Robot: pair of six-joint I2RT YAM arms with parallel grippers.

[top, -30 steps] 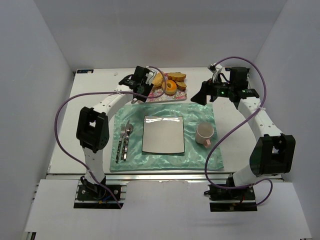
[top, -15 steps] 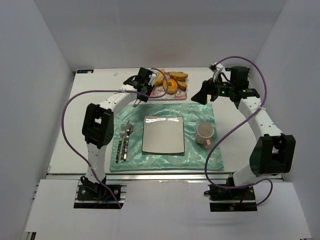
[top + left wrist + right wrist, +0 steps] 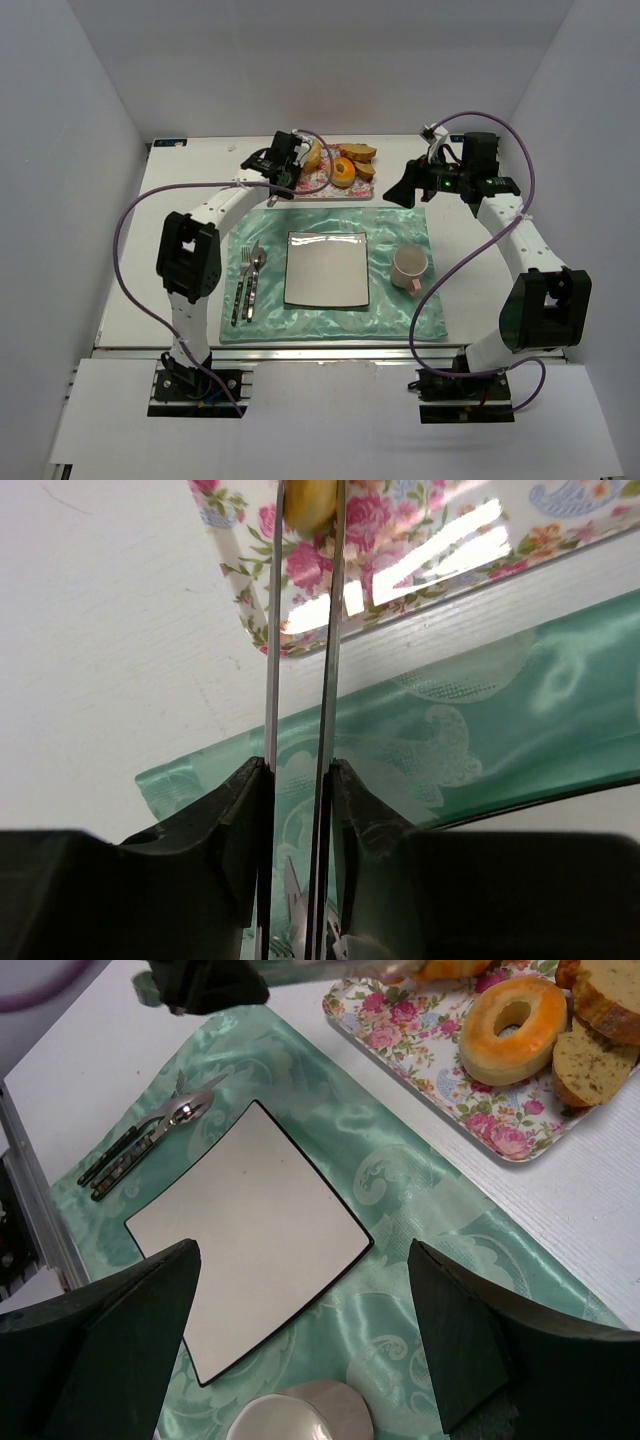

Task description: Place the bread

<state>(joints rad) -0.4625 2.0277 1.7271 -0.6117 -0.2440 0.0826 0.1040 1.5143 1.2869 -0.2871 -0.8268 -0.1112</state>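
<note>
Bread (image 3: 313, 154) sits at the left end of the floral tray (image 3: 335, 190), at the far side of the surface.

- Left pincer (image 3: 300, 160): reaches over the tray's left end. Wrist view shows both thin fingers (image 3: 272, 630) set close, with the yellow loaf end pinched between them, so closed on the bread. Whether the loaf is off the tray, I cannot tell.
- White square plate (image 3: 327, 268): bare, mid green placemat (image 3: 400, 225), well apart from the tray.
- Right pincer (image 3: 402, 188): jaws spread wide, holding nothing, hovering over the placemat's far right corner.

Step in hand, as judged: grasp and pick-up. Next move calls for a lift clear of the tray rim, then carry toward the near side and lower onto the plate, the likely target.
</note>
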